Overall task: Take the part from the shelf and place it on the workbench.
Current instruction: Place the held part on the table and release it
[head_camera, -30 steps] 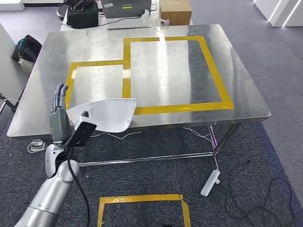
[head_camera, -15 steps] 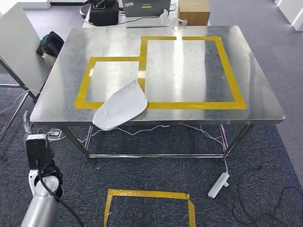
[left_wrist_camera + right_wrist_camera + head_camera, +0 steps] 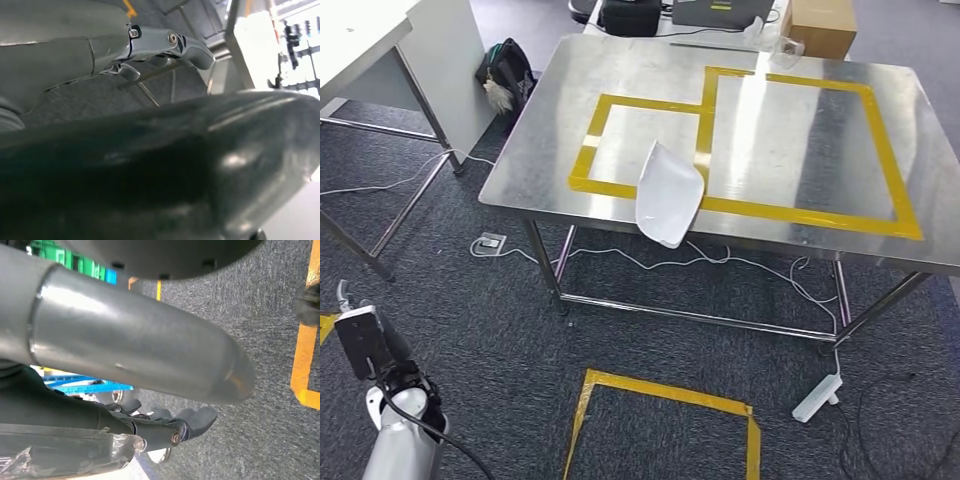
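A white curved part (image 3: 669, 194) rests on the steel workbench (image 3: 803, 150), overhanging its near edge, apparently already delivered; both hands (image 3: 166, 42) (image 3: 166, 427) hang empty, fingers loosely extended.

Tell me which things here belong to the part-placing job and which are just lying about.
Job: white part; steel workbench with yellow tape outlines.

Lying about: black bag; cardboard box; white power strip; floor tape square.
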Available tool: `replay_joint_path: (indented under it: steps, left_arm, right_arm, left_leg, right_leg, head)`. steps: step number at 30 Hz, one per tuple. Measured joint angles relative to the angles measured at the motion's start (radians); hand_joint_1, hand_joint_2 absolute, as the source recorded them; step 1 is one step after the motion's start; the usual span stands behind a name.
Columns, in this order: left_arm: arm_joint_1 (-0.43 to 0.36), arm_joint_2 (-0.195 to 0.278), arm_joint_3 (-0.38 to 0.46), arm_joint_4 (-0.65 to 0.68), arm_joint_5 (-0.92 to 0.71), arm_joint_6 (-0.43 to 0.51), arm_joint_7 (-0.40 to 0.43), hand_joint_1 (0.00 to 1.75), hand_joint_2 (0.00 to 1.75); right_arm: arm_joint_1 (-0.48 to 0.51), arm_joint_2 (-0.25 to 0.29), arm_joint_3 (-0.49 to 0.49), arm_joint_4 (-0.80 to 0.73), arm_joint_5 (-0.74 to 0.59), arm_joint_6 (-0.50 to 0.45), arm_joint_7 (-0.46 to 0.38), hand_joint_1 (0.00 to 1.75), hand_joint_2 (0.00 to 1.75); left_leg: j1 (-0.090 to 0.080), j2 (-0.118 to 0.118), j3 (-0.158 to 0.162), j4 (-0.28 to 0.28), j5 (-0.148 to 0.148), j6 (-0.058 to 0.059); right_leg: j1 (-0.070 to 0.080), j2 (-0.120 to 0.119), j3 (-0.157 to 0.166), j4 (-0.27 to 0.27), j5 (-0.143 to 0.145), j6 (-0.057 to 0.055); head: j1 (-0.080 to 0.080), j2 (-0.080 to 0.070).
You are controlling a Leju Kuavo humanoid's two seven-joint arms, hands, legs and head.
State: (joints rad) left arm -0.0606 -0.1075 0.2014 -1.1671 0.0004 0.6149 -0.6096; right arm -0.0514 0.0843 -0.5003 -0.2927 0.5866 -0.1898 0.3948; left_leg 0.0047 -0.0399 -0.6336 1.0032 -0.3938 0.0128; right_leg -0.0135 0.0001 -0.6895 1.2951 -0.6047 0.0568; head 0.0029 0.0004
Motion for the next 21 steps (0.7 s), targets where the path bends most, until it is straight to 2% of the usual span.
replay_joint_path:
  steps: [1,2,3,4,5,6,7,8,9,10,11,12,13,14,15,16,17,18,19,20,21]
  left_arm:
    - [0.0,-0.002,0.007,0.012,0.013,-0.002,0.0,0.0,0.0]
    - [0.0,-0.004,0.016,0.024,0.026,-0.006,-0.001,0.0,0.0]
    - [0.0,-0.007,0.025,0.037,0.039,-0.009,-0.003,0.0,0.0]
    - [0.0,-0.009,0.032,0.048,0.05,-0.013,-0.006,0.0,0.0]
    - [-0.001,-0.012,0.039,0.06,0.058,-0.016,-0.01,0.0,0.0]
    - [-0.001,-0.014,0.045,0.072,0.062,-0.021,-0.015,0.0,0.0]
    - [0.0,-0.016,0.05,0.084,0.065,-0.026,-0.02,0.0,0.0]
    - [0.003,-0.017,0.055,0.097,0.065,-0.032,-0.023,0.0,0.0]
    - [0.006,-0.018,0.059,0.109,0.065,-0.037,-0.026,0.0,0.0]
    - [0.009,-0.02,0.061,0.121,0.065,-0.041,-0.027,0.0,0.0]
    - [0.01,-0.022,0.062,0.131,0.064,-0.044,-0.028,0.0,0.0]
    - [0.01,-0.026,0.062,0.141,0.064,-0.046,-0.028,0.0,0.0]
    - [0.008,-0.028,0.062,0.149,0.063,-0.049,-0.028,0.0,0.0]
    - [0.007,-0.031,0.062,0.155,0.062,-0.051,-0.028,0.0,0.0]
    - [0.007,-0.032,0.062,0.162,0.059,-0.051,-0.028,0.0,0.0]
    - [0.008,-0.034,0.062,0.169,0.055,-0.052,-0.028,0.0,0.0]
    - [0.008,-0.035,0.061,0.175,0.05,-0.052,-0.028,0.0,0.0]
    - [0.008,-0.036,0.06,0.18,0.045,-0.053,-0.029,0.0,0.0]
    - [0.007,-0.039,0.058,0.183,0.04,-0.054,-0.029,0.0,0.0]
    - [0.005,-0.041,0.057,0.186,0.035,-0.054,-0.03,0.0,0.0]
    - [0.003,-0.044,0.055,0.188,0.032,-0.054,-0.032,0.0,0.0]
  right_arm:
    - [0.0,0.0,-0.001,0.0,0.001,0.0,0.0,0.0,0.0]
    - [-0.001,0.0,-0.002,0.0,0.002,-0.001,0.0,0.0,0.0]
    - [-0.001,0.0,-0.004,0.0,0.003,-0.002,0.0,0.0,0.0]
    - [-0.001,0.0,-0.006,0.0,0.004,-0.002,0.0,0.0,0.0]
    - [0.0,0.0,-0.008,0.001,0.004,-0.003,0.0,0.0,0.0]
    - [0.0,-0.001,-0.011,0.002,0.005,-0.004,0.0,0.0,0.0]
    - [0.001,-0.001,-0.014,0.003,0.005,-0.006,0.0,0.0,0.0]
    - [0.002,0.0,-0.017,0.004,0.006,-0.007,0.0,0.0,0.0]
    - [0.001,0.0,-0.02,0.005,0.007,-0.008,0.0,0.0,0.0]
    - [0.001,0.0,-0.022,0.005,0.008,-0.009,-0.001,0.0,0.0]
    - [0.002,0.001,-0.024,0.006,0.008,-0.009,-0.002,0.0,0.0]
    - [0.003,0.001,-0.026,0.006,0.009,-0.01,-0.002,0.0,0.0]
    - [0.005,0.001,-0.028,0.006,0.01,-0.011,-0.003,0.0,0.0]
    - [0.007,0.001,-0.029,0.006,0.011,-0.012,-0.003,0.0,0.0]
    - [0.007,0.0,-0.031,0.007,0.011,-0.012,-0.003,0.0,0.0]
    - [0.007,0.0,-0.033,0.007,0.012,-0.013,-0.003,0.0,0.0]
    - [0.006,0.0,-0.035,0.007,0.012,-0.013,-0.003,0.0,0.0]
    - [0.005,0.0,-0.037,0.007,0.013,-0.013,-0.003,0.0,0.0]
    - [0.004,-0.002,-0.04,0.006,0.014,-0.013,-0.003,0.0,0.0]
    - [0.004,-0.003,-0.042,0.006,0.014,-0.013,-0.003,0.0,0.0]
    - [0.003,-0.004,-0.044,0.006,0.015,-0.014,-0.003,0.0,0.0]
  left_leg:
    - [-0.005,-0.012,-0.014,0.0,0.012,0.002]
    - [-0.009,-0.023,-0.028,0.0,0.024,0.002]
    - [-0.011,-0.035,-0.04,0.0,0.037,0.002]
    - [-0.013,-0.047,-0.051,0.001,0.049,0.0]
    - [-0.013,-0.058,-0.058,-0.001,0.062,-0.002]
    - [-0.012,-0.069,-0.063,-0.004,0.075,-0.007]
    - [-0.01,-0.081,-0.065,-0.01,0.088,-0.013]
    - [-0.008,-0.095,-0.065,-0.018,0.103,-0.019]
    - [-0.009,-0.095,-0.069,-0.022,0.104,-0.025]
    - [-0.011,-0.08,-0.075,-0.015,0.084,-0.03]
    - [-0.012,-0.055,-0.084,0.01,0.042,-0.035]
    - [-0.011,-0.021,-0.095,0.057,-0.02,-0.04]
    - [-0.007,0.004,-0.105,0.119,-0.079,-0.047]
    - [-0.001,0.018,-0.114,0.188,-0.116,-0.054]
    - [0.007,0.025,-0.116,0.244,-0.124,-0.062]
    - [0.015,0.029,-0.107,0.277,-0.107,-0.07]
    - [0.023,0.034,-0.084,0.279,-0.077,-0.079]
    - [0.031,0.045,-0.043,0.246,-0.052,-0.088]
    - [0.036,0.067,0.019,0.184,-0.046,-0.096]
    - [0.037,0.088,0.081,0.105,-0.06,-0.097]
    - [0.034,0.104,0.127,0.038,-0.081,-0.09]
  right_leg:
    - [0.01,0.004,0.02,0.003,0.012,-0.012]
    - [0.02,0.01,0.057,-0.029,0.038,-0.024]
    - [0.029,0.029,0.108,-0.09,0.058,-0.037]
    - [0.033,0.056,0.163,-0.164,0.064,-0.049]
    - [0.035,0.079,0.206,-0.228,0.061,-0.053]
    - [0.037,0.096,0.231,-0.274,0.051,-0.054]
    - [0.037,0.096,0.239,-0.295,0.047,-0.052]
    - [0.037,0.084,0.233,-0.301,0.056,-0.05]
    - [0.035,0.069,0.225,-0.305,0.068,-0.053]
    - [0.032,0.053,0.217,-0.31,0.082,-0.057]
    - [0.029,0.035,0.208,-0.315,0.098,-0.061]
    - [0.029,0.017,0.199,-0.317,0.111,-0.064]
    - [0.029,0.0,0.188,-0.318,0.124,-0.065]
    - [0.029,-0.019,0.175,-0.317,0.137,-0.063]
    - [0.027,-0.037,0.159,-0.316,0.149,-0.06]
    - [0.025,-0.053,0.14,-0.314,0.162,-0.055]
    - [0.023,-0.07,0.121,-0.311,0.173,-0.049]
    - [0.02,-0.084,0.104,-0.308,0.183,-0.042]
    - [0.018,-0.096,0.09,-0.303,0.191,-0.034]
    - [0.016,-0.109,0.079,-0.296,0.198,-0.026]
    - [0.014,-0.121,0.071,-0.291,0.206,-0.017]
  head:
    - [0.0,0.0]
    - [0.0,0.0]
    - [0.0,0.0]
    - [-0.001,0.0]
    - [-0.001,0.0]
    - [-0.001,0.0]
    - [0.0,0.0]
    - [0.001,0.0]
    - [0.002,0.0]
    - [-0.002,0.0]
    - [-0.007,0.0]
    - [-0.012,0.0]
    - [-0.017,0.0]
    - [-0.018,0.0]
    - [-0.018,0.0]
    - [-0.018,0.0]
    - [-0.018,0.0]
    - [-0.018,0.0]
    - [-0.019,0.0]
    - [-0.017,0.0]
    - [-0.016,0.0]
